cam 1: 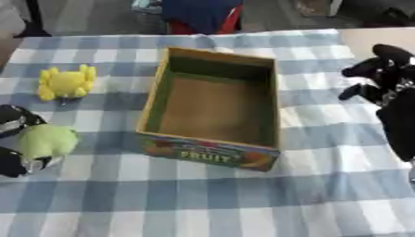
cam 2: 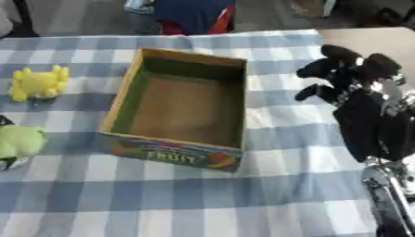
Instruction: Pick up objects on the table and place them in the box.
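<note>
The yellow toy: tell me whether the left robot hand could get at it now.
Probably not yet: the left robot hand is curled round a green object. The yellow toy lies close beyond it, nothing between.

Soft, even daylight — faint shadows, overall blur, no glare.

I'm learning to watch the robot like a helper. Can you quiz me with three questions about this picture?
1. True or false: the box already has a toy inside.
2. What does the left hand hold: A) a light green round thing, B) the yellow toy, C) nothing?
3. Fill in: the yellow toy lies on the table to the ____ of the box.

Key:
1. False; the box is empty.
2. A; its fingers curl round the light green round thing. The right hand holds nothing.
3. Left.
</note>
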